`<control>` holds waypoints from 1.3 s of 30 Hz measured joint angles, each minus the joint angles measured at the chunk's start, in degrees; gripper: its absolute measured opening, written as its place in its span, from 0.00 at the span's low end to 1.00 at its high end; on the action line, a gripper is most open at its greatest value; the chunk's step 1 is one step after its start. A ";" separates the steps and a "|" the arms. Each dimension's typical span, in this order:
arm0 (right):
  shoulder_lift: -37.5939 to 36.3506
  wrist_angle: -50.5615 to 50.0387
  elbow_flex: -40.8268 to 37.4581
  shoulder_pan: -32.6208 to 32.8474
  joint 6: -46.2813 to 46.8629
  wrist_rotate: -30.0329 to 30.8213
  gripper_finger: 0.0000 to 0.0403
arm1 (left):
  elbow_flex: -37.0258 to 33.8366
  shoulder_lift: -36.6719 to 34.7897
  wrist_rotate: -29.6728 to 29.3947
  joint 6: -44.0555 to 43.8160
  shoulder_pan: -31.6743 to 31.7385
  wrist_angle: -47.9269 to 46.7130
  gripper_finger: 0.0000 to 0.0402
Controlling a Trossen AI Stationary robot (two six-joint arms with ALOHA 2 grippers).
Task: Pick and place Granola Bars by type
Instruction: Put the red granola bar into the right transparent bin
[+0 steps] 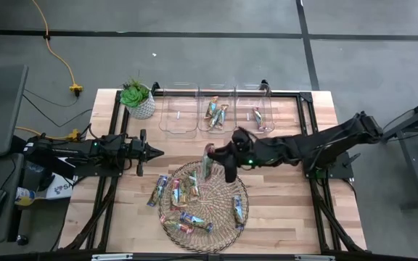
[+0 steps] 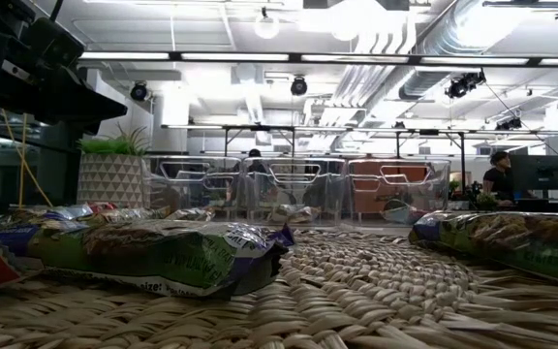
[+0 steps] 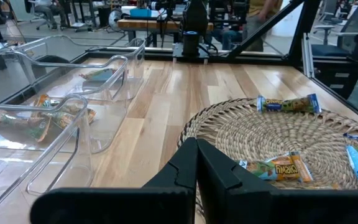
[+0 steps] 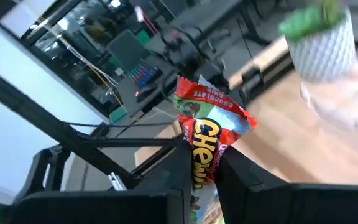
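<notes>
The right end effector (image 4: 202, 163) is clamped on a red-wrapped granola bar (image 4: 211, 134), which stands up between its fingers and is pinched near one end, the rest sticking out free. In the high view this end effector (image 1: 218, 158) holds the bar (image 1: 208, 157) above the far rim of the wicker mat (image 1: 227, 190), short of the bins. Such a bar looks light and fairly stiff inside a slick, crinkly wrapper, so I judge it could swivel or slip in a grip at one end; a pinch across the middle would hold better.

The other bars (image 1: 181, 196) lie flat and scattered on the mat, one (image 1: 157, 190) hanging over its left edge. Being low and flat on a ribbed weave, they leave little for fingers to get under, and neighbours lie close together.

Beyond the mat stand three clear bins (image 1: 215, 110) in a row near the far edge of the surface (image 1: 281, 196); the middle and right ones hold bars and the left looks empty. Their upright walls must be cleared from above. A potted plant (image 1: 138, 98) sits left of them. Bare surface lies between mat and bins.

The left end effector (image 1: 153, 152) waits at the left with its fingers together, holding nothing.
</notes>
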 joint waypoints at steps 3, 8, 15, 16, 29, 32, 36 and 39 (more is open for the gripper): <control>-1.69 2.05 0.00 -0.11 -6.14 0.29 0.11 | 0.00 0.01 -0.02 0.02 -0.01 0.00 0.00; -5.35 3.78 0.00 -0.11 -13.87 1.69 0.11 | 0.00 0.01 -0.01 0.01 0.00 0.00 0.00; -10.88 4.33 0.00 -0.11 -24.96 6.71 0.11 | 0.01 0.00 -0.01 0.00 0.01 0.00 0.00; -11.54 4.33 0.00 -0.12 -26.63 8.33 0.11 | -0.01 0.01 -0.01 0.02 -0.01 0.00 0.00; -15.11 -2.44 0.09 -7.27 -35.27 31.76 0.11 | -0.01 0.00 -0.01 0.02 0.00 0.00 0.00; -15.00 -8.11 0.09 -11.63 -29.83 31.40 0.11 | 0.00 0.01 0.00 0.00 0.00 0.00 0.00; -14.98 -17.80 0.09 -18.27 -21.65 29.14 0.11 | 0.01 0.00 0.00 0.02 -0.01 0.00 0.00; -14.95 -24.67 0.09 -23.73 -17.37 24.18 0.11 | 0.01 0.01 -0.01 0.01 0.00 0.00 0.00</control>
